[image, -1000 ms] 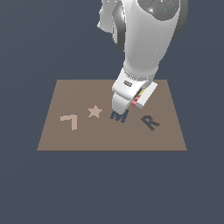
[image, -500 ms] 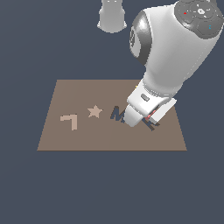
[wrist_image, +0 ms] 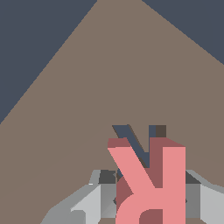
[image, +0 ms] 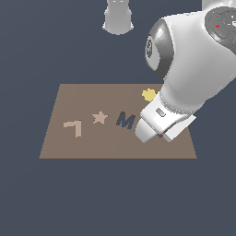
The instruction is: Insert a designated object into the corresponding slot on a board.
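While the arm masks the R slot, the board (image: 92,143) lies flat.
Gripper (wrist_image: 148,197) is clamped on the pink R piece (wrist_image: 151,183), seemingly just above its recess (wrist_image: 131,140); rigid, light, thin: grip the flat flanks.

pink-red letter piece (wrist_image: 151,183), brown board (image: 92,143), empty m (image: 125,120) slot, yellow flower (image: 148,95)

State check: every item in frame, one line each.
gripper: shut on the red R piece, low over the board
red R piece: held between the gripper fingers, not yet seated
board: flat, unmoved
R slot: hidden behind the arm
yellow flower piece: loose on the board
M slot: empty, cut in the board
tan star: lying on the board
tan L: lying on the board
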